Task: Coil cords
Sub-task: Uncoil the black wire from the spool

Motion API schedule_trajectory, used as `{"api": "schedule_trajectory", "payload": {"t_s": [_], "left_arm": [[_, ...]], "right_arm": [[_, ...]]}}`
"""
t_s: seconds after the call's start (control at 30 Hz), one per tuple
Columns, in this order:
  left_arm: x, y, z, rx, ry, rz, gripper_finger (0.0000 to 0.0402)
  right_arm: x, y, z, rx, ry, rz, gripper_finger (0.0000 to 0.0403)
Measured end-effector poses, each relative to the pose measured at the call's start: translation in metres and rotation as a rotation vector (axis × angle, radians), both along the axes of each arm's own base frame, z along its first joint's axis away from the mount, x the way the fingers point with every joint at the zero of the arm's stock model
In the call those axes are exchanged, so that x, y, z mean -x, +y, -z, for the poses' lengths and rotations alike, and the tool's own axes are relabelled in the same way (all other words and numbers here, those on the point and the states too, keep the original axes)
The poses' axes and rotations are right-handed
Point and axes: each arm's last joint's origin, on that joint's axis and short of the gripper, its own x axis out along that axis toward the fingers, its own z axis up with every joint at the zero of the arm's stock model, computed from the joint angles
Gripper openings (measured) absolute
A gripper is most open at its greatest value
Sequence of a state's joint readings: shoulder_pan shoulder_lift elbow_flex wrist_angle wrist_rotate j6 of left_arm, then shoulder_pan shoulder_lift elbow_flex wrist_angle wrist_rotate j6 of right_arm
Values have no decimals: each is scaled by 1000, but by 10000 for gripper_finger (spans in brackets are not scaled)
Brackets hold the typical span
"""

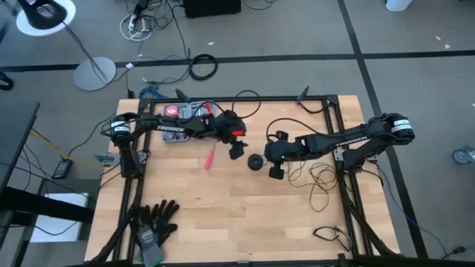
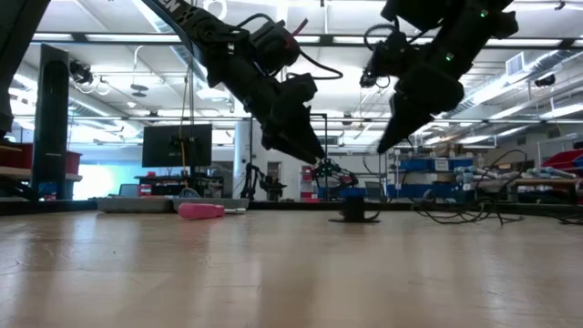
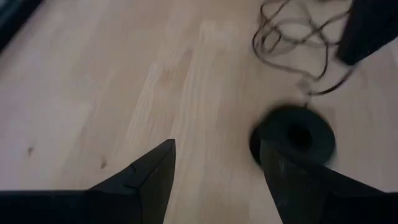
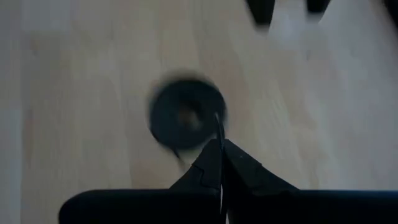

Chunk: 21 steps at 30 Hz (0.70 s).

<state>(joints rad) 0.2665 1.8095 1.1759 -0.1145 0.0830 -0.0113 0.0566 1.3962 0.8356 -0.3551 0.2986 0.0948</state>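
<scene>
1. Black work gloves [image 1: 154, 216] lay at the bench's [image 1: 223, 215] near edge, about 7 o'clock from the centre in the high view.
2. At the middle sat the round black puck [image 1: 254, 162], flat on the wood, its thin black cord [image 1: 320, 178] trailing in loose loops toward 4 o'clock.
3. Just at the puck's 3 o'clock, the right claw [image 1: 275, 172] hung with its fingers pressed together on the cord, which ran up from the puck between the fingertips [image 4: 219, 155].
4. At the puck's 10 o'clock, the left claw [image 1: 237, 151] hovered with its fingers [image 3: 149, 180] spread apart, holding nothing.
5. A red-handled screwdriver [image 1: 210, 156] lay at 9 o'clock of the puck.
</scene>
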Motion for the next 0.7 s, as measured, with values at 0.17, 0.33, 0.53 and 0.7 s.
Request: {"api": "schedule_trajectory", "payload": {"t_s": [0.17, 0.33, 0.53, 0.7], "left_arm": [[-4, -2, -1, 29, -50, 31, 239], [-7, -12, 5, 48, -18, 65, 239], [-16, -33, 13, 29, -19, 141, 239], [-19, -40, 10, 16, -59, 156, 239]], "right_arm": [[5, 0, 6, -34, 64, 52, 0], [7, -1, 11, -35, 72, 55, 0], [6, -5, 11, -26, 59, 79, 0], [5, -6, 10, -32, 38, 88, 0]]}}
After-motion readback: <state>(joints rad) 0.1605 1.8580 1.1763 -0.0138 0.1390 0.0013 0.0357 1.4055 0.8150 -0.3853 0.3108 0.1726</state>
